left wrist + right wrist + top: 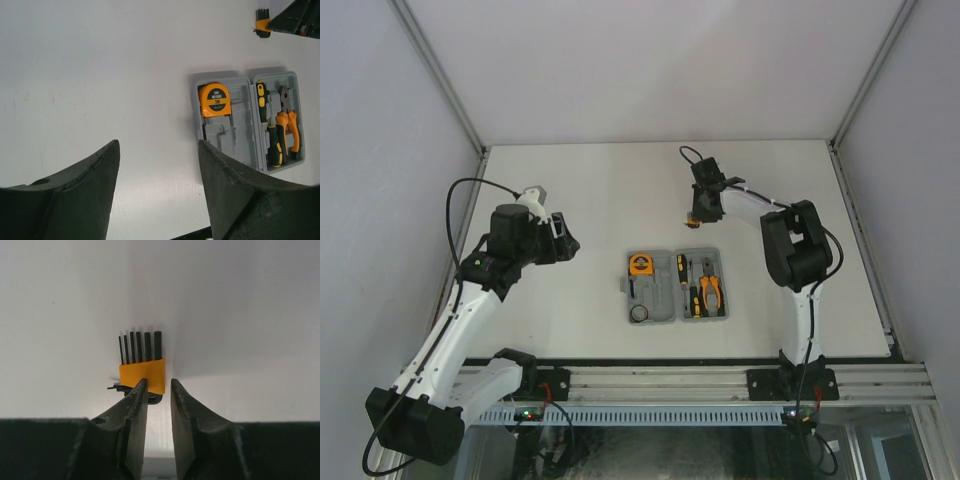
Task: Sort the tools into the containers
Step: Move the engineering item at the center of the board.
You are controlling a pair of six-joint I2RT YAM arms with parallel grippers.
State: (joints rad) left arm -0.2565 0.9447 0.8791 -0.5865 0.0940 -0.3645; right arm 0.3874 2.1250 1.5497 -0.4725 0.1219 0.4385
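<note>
The grey tool case (pixel 675 318) lies open in the middle of the table. It holds the round orange tape measure (pixel 640 265), a black ring (pixel 639 314), two screwdrivers (pixel 682 270) and the orange-handled pliers (pixel 710 292). The tiny orange-black block (pixel 142 375), a holder with several black hex keys, lies on the table beyond the case (pixel 688 219). My right gripper (pixel 159 382) hovers over its near edge, jaws a narrow gap apart, holding nothing. My left gripper (pixel 159 145) is wide open and empty above bare table left of the case (pixel 240 145).
White walls stand close on three sides of the table. The aluminium rail with the arm bases (pixel 650 385) runs along the near edge. In the left wrist view the tape measure (pixel 214 100), pliers (pixel 288 125) and block (pixel 261 25) show.
</note>
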